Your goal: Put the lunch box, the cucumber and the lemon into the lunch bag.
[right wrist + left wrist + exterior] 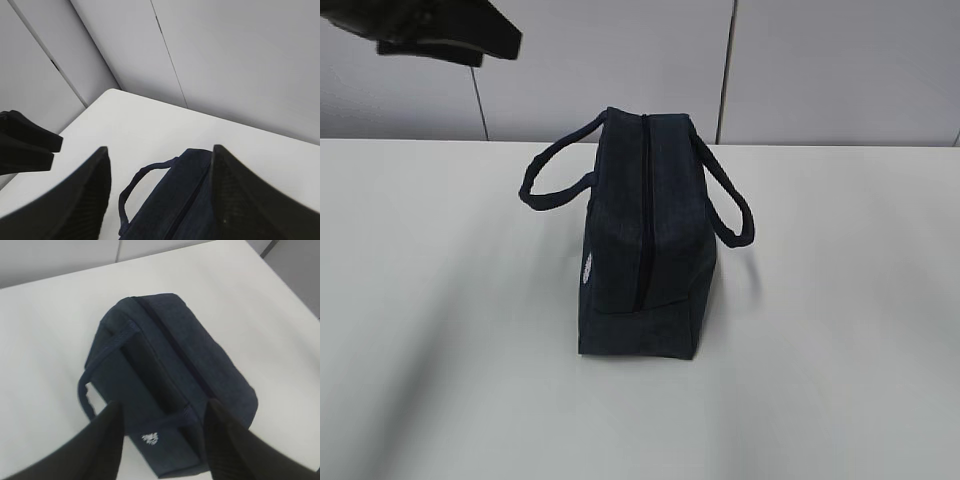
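Lunch bag [645,235] is shown upright near the middle of the tabletop [840,400], zipper closed, its long axis running from the near edge toward the far edge. Lunch box, cucumber and lemon are seen in no view. The left gripper [162,440] is held high to the left of the bag, fingers [107,440] apart and empty; the right gripper [157,195] is held high too, fingers apart, empty. The left arm is nearer the bag.

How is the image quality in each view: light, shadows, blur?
Exterior view: even, soft light; the lunch bag is sharp and faint grey shadows lie on the table. Left wrist view: bag fairly clear, near pincer fingers dark and blurred. Right wrist view: fingers likewise soft, walls evenly lit.
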